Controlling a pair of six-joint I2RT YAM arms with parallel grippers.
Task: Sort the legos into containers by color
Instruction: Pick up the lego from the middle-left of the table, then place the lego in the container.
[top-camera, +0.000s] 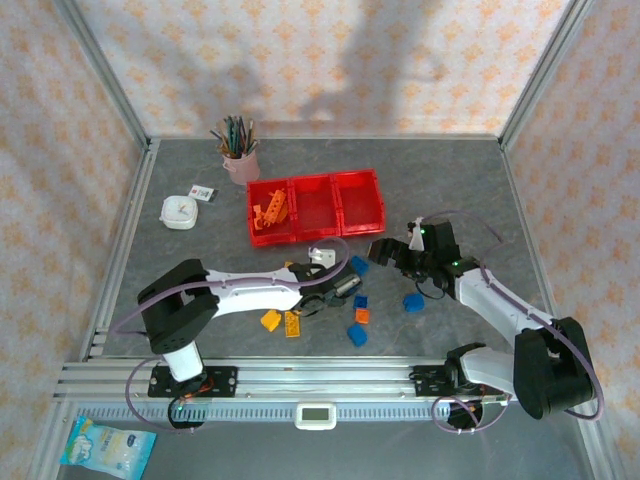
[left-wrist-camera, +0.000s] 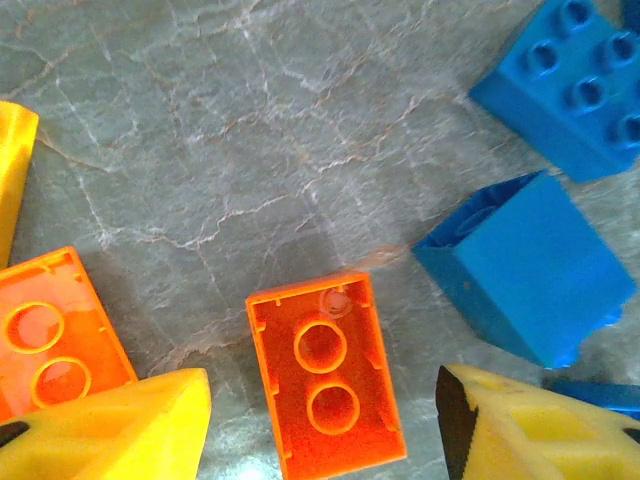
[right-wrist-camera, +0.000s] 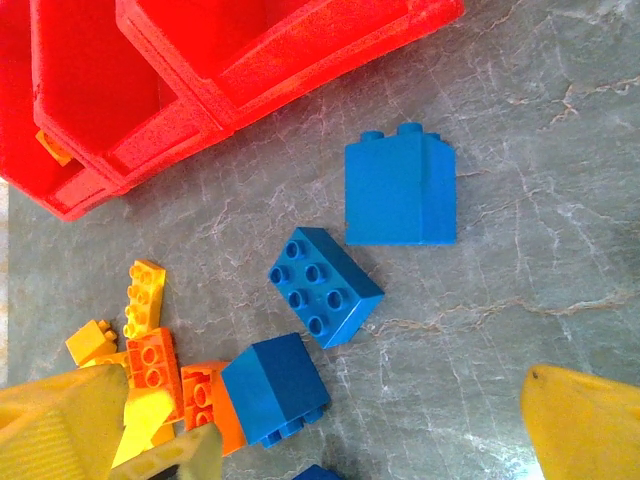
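Red containers (top-camera: 315, 208) hold orange legos (top-camera: 272, 212) in the leftmost one; left gripper (left-wrist-camera: 322, 400) and right gripper (right-wrist-camera: 335, 430) gape empty.

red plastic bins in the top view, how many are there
3, joined in a row on the far side of the grey table: left red rectangular plastic bin holding orange bricks, middle bin and right bin, both looking empty. None seems hidden.
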